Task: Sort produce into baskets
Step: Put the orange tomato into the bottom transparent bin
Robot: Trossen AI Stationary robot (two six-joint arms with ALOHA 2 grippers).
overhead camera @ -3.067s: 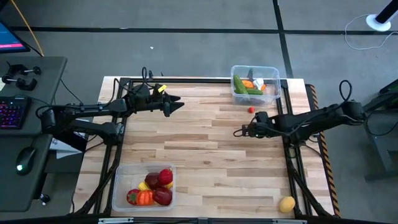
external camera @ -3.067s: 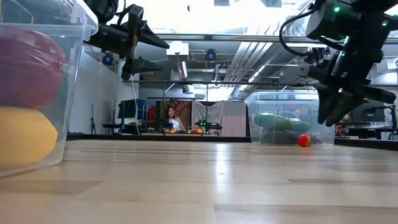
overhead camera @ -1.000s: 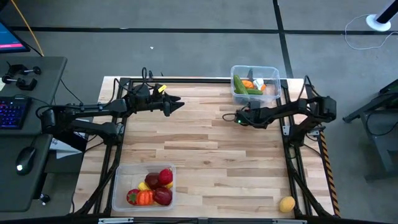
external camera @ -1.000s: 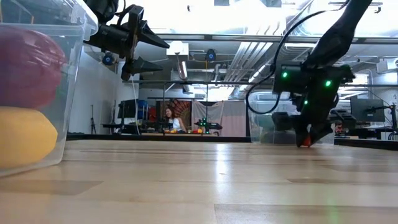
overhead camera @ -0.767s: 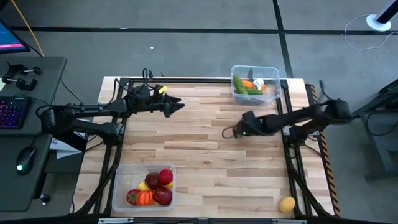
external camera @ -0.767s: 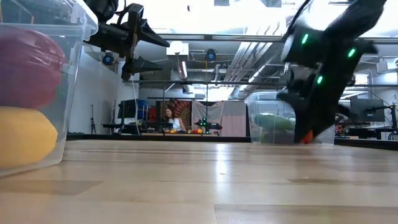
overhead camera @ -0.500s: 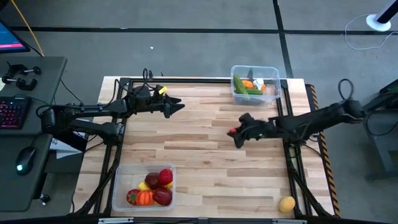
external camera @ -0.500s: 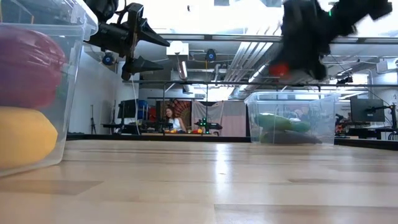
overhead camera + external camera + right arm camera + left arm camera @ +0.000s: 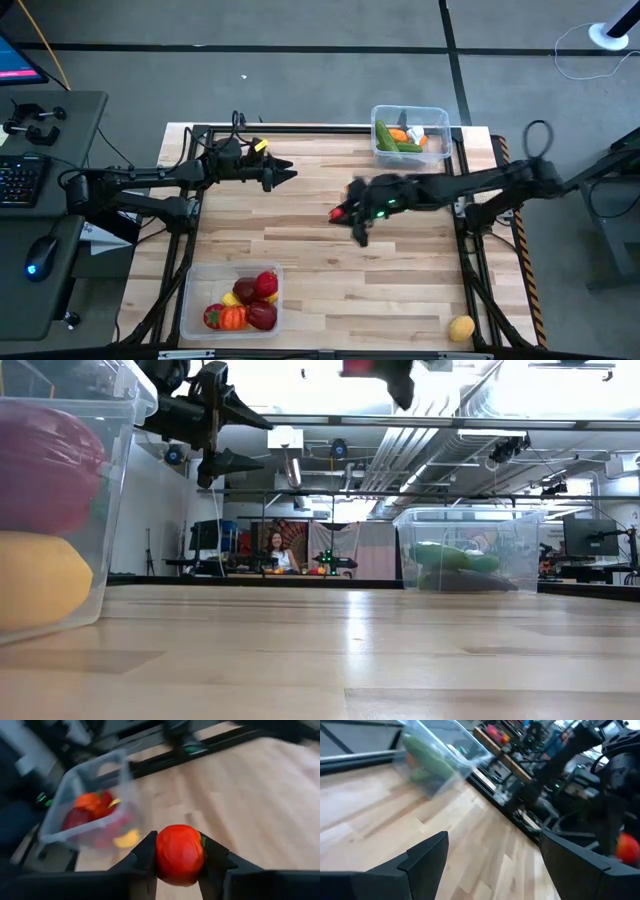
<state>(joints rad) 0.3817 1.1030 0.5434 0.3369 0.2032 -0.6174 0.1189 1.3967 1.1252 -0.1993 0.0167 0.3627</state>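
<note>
Right gripper (image 9: 179, 855) pinching small red round tomato (image 9: 179, 854) mid-air, well short of clear plastic fruit tub (image 9: 233, 299). Risk: smooth ball slips from narrow pinch, rolls off. Left gripper (image 9: 285, 174) spread, idle.

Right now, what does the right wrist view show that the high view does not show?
Only the right wrist view shows how the right gripper holds the small red tomato: both fingers press its sides. Only the high view shows the yellow lemon at the table's near right corner and the left gripper, which waits open. Both views show the near basket with red and yellow produce inside.
</note>
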